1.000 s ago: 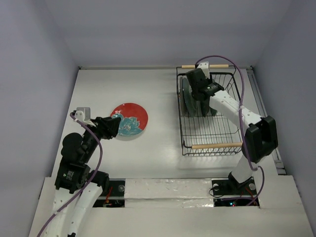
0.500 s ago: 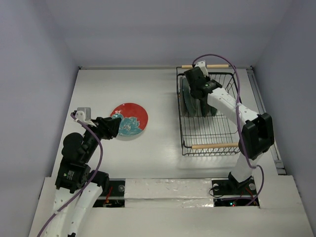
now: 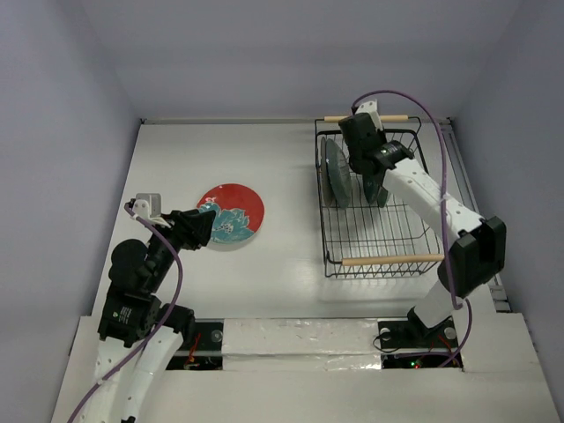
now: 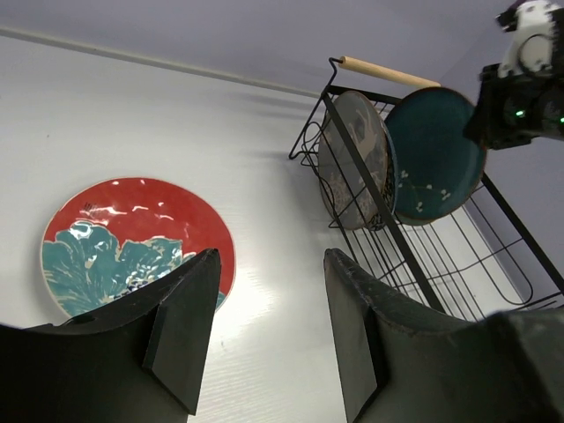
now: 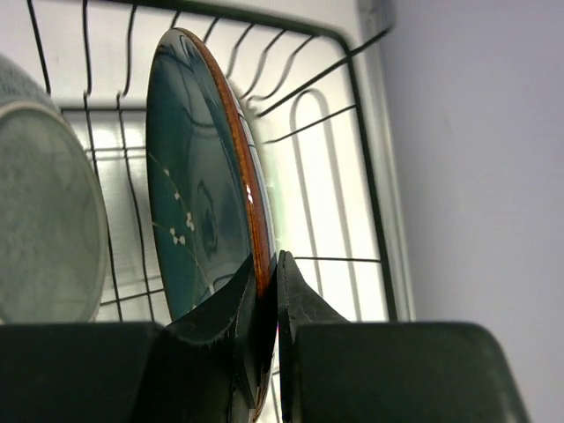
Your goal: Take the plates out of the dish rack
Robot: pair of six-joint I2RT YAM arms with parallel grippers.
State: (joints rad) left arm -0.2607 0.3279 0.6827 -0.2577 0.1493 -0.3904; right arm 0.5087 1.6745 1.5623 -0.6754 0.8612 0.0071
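The black wire dish rack [image 3: 374, 238] with wooden handles stands at the right of the table. My right gripper [image 3: 372, 167] is shut on the rim of a dark teal plate [image 5: 198, 203], held on edge above the rack's far end; this plate also shows in the left wrist view [image 4: 436, 154]. A grey-brown plate [image 3: 333, 172] stands on edge in the rack to its left [image 4: 357, 159]. A red plate with teal flowers [image 3: 231, 214] lies flat on the table. My left gripper [image 3: 201, 226] is open and empty, just left of the red plate [image 4: 132, 242].
The rack's near half [image 3: 379, 233] holds nothing visible. The right wall runs close beside the rack [image 3: 476, 176]. White table surface [image 3: 282, 176] lies between the red plate and the rack.
My right gripper has lifted the dark teal plate and shifted it right, away from the grey-brown plate. The left arm has not moved.
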